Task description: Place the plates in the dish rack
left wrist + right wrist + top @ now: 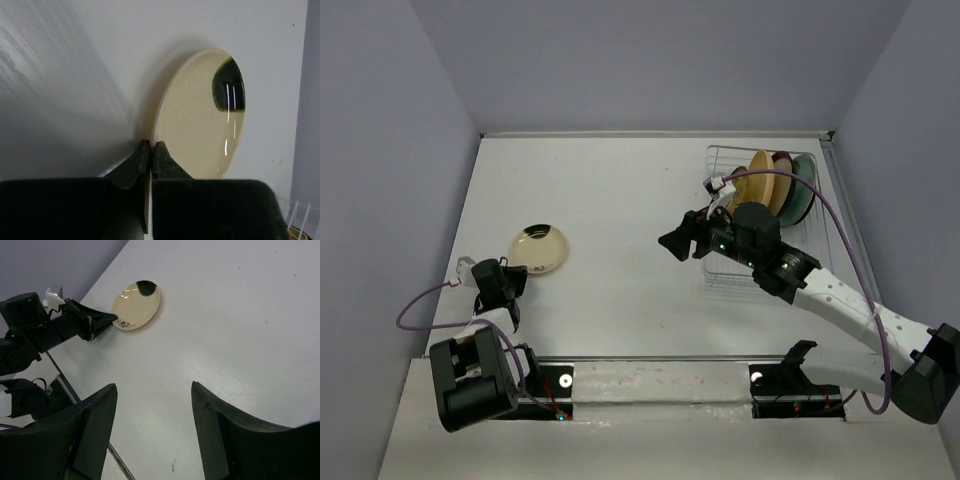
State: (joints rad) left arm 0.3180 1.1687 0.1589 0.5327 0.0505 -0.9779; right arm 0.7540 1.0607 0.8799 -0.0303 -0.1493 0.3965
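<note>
A small black-and-cream plate [540, 247] lies on the white table at the left. My left gripper [517, 272] is shut on its near rim; in the left wrist view the fingertips [152, 144] pinch the edge of the plate [200, 125]. The right wrist view shows the same plate [136, 305] with the left gripper [114, 319] at its edge. The dish rack [827, 230] stands at the far right with several plates upright in it, a pale teal one [804, 195] rightmost. My right gripper [672, 243] hovers open and empty left of the rack, its fingers [153, 385] wide apart over bare table.
Grey walls close in the table on the left, back and right. A corner of the rack's white wire [295, 207] shows at the lower right of the left wrist view. The table's near edge [90, 432] runs under the right arm.
</note>
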